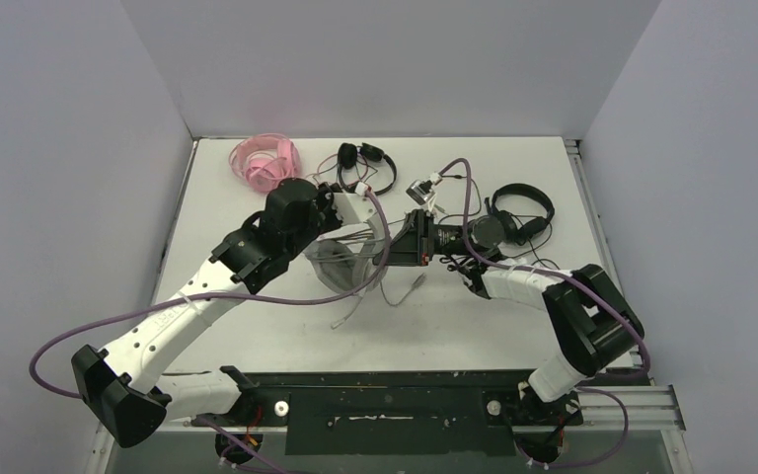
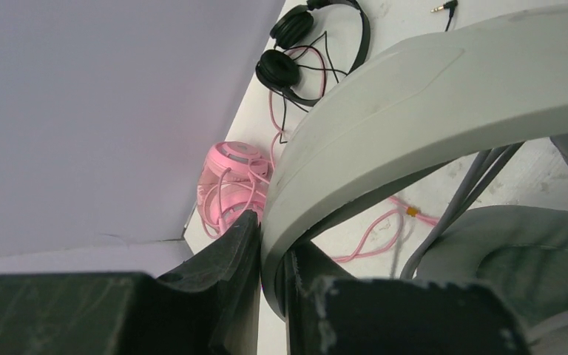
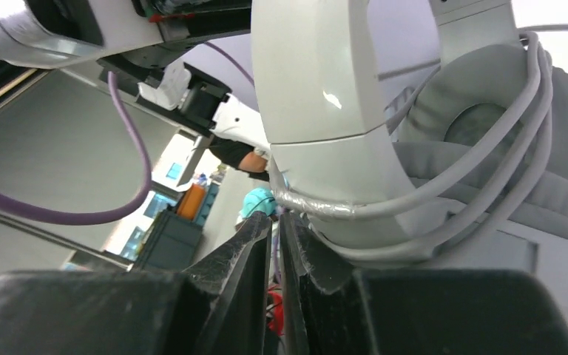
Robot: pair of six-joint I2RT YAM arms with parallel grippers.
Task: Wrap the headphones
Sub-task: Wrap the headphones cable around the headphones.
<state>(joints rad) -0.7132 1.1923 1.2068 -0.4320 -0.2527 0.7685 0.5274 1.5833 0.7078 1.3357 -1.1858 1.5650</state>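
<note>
My left gripper [image 2: 272, 248] is shut on the headband [image 2: 414, 96] of the bulky white-grey headphones [image 1: 343, 263] and holds them above mid-table. Its grey cable [image 3: 444, 185] is wound round the band and ear cup, with a loose end hanging to the table [image 1: 355, 308]. My right gripper [image 3: 277, 219] sits just under that wound cable, jaws almost together with nothing showing between them. In the top view the right gripper [image 1: 413, 237] is right of the headset and the left gripper [image 1: 351, 235] is above it.
A pink headset [image 1: 266, 161] with pink cable [image 2: 373, 233] lies at the back left. One thin black headset [image 1: 367, 164] is at the back centre and another [image 1: 518, 212] at the right. A loose plug and cable [image 1: 432, 184] lie behind the right gripper.
</note>
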